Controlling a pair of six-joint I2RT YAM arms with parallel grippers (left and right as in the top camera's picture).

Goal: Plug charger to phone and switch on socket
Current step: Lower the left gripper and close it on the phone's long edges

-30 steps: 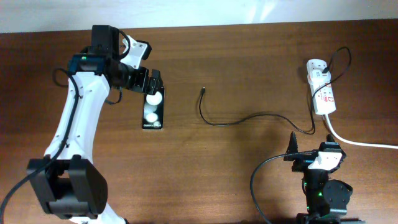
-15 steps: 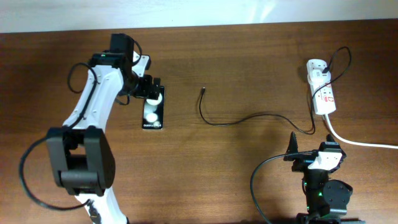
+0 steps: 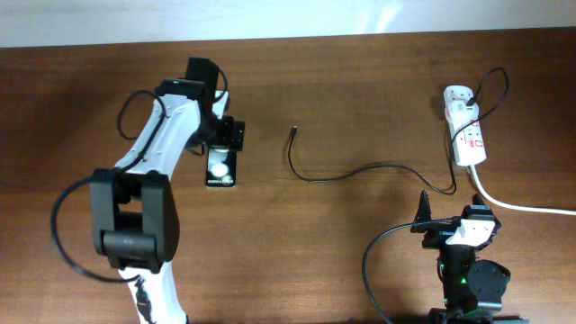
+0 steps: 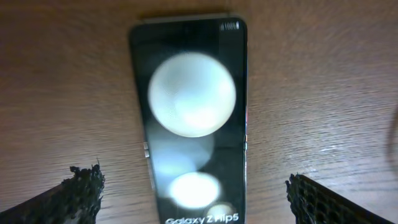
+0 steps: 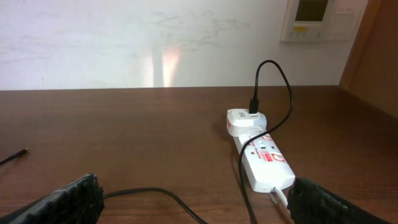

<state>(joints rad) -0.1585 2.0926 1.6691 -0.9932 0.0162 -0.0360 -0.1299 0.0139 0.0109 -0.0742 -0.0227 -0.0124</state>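
Note:
The phone lies flat and black at the table's left of centre, its glossy screen reflecting two white spots above small white text. My left gripper hovers open over the phone's far end, and its fingertips stand wide on either side, clear of it. The charger is a thin black cable that ends in a free plug tip and runs right to the white socket. My right gripper rests open near the front edge, facing the socket with nothing between its fingers.
A thick white cord leaves the socket toward the right edge. A white adapter sits on the socket's far end with the cable plugged into it. A white wall rises behind the table, and a wall panel hangs on it.
My left arm has swung its elbow to the right and the wrist has lowered toward the phone. The phone, the charger and the right arm have not moved.

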